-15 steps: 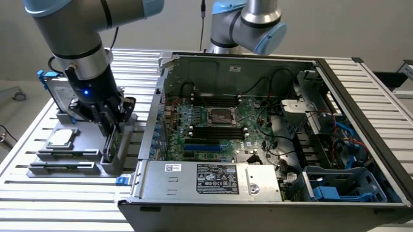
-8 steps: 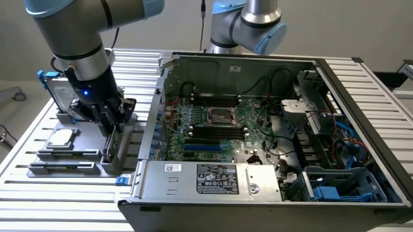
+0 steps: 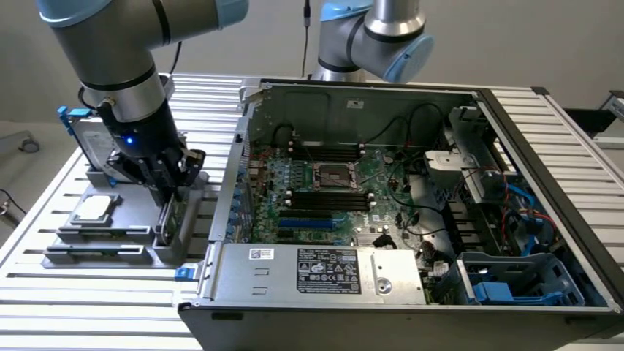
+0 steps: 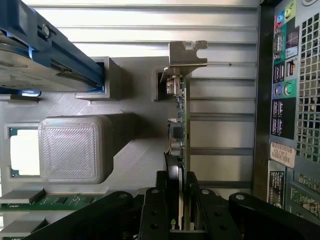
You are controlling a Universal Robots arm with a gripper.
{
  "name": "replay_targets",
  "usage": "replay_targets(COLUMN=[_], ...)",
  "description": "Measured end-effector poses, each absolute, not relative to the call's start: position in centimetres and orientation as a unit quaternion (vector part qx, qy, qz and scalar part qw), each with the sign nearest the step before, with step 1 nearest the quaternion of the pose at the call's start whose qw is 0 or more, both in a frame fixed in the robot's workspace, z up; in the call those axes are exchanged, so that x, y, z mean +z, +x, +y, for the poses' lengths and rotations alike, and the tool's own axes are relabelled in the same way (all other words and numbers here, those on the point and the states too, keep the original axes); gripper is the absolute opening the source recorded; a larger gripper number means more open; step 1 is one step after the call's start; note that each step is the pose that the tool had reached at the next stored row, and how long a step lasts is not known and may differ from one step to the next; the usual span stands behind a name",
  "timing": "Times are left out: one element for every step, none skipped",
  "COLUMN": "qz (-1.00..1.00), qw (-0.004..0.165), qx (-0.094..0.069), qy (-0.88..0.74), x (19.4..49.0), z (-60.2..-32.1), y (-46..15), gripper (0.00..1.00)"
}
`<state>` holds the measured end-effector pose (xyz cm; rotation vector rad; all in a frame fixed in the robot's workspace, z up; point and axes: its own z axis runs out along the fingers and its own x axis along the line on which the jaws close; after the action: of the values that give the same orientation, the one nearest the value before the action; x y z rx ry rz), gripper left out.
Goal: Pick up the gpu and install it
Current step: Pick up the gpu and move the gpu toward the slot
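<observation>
The gpu [image 4: 181, 120] stands on edge in a slot of the grey holder tray [image 4: 135, 150], its silver end bracket [image 4: 187, 54] at the far end and its green board edge-on. My gripper [image 4: 176, 181] straddles the card's middle, with one black finger [image 4: 161, 192] against each face, shut on it. In the exterior view the gripper [image 3: 164, 191] reaches down onto the gpu [image 3: 168, 223] in the tray [image 3: 69, 238], on the exterior view's left of the open computer case [image 3: 507, 146]. The card still sits in the holder.
The tray also holds a hard drive with a blue frame [image 3: 86, 139], a small square silver chip [image 3: 93, 208] and memory sticks [image 3: 98, 252]. The motherboard [image 3: 322, 190] lies exposed in the case, with blue slots [image 3: 307, 221]. A second arm [image 3: 375, 36] stands behind. The case's rear port panel [image 4: 290, 100] lies close beside the gpu.
</observation>
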<state>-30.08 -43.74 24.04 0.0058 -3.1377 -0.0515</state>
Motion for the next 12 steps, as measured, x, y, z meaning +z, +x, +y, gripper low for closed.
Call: replay_targets(qz=[-1.0,-1.0,-1.0,-1.0,-1.0,-1.0,-1.0,-1.0,-1.0,-1.0,-1.0,-1.0], qw=[0.002,0.002,0.002,0.002,0.002,0.002,0.002,0.002,0.002,0.002,0.002,0.002], qx=[-0.016,-0.016,-0.016,-0.016,-0.016,-0.016,-0.016,-0.017,-0.017,-0.017,-0.017,-0.018], qy=[0.002,0.002,0.002,0.002,0.002,0.002,0.002,0.002,0.002,0.002,0.002,0.002], x=[24.04,24.04,24.04,24.04,24.04,24.04,24.04,24.07,24.17,24.37,24.64,24.91], z=[-43.75,-43.74,-43.75,-43.74,-43.75,-43.74,-43.74,-43.74,-43.74,-43.74,-43.74,-43.74], y=[-30.08,-30.08,-30.08,-30.08,-30.08,-30.08,-30.07,-30.07,-30.07,-30.07,-30.07,-30.07], gripper=[0.27,0.27,0.27,0.27,0.27,0.27,0.27,0.27,0.27,0.27,0.27,0.27])
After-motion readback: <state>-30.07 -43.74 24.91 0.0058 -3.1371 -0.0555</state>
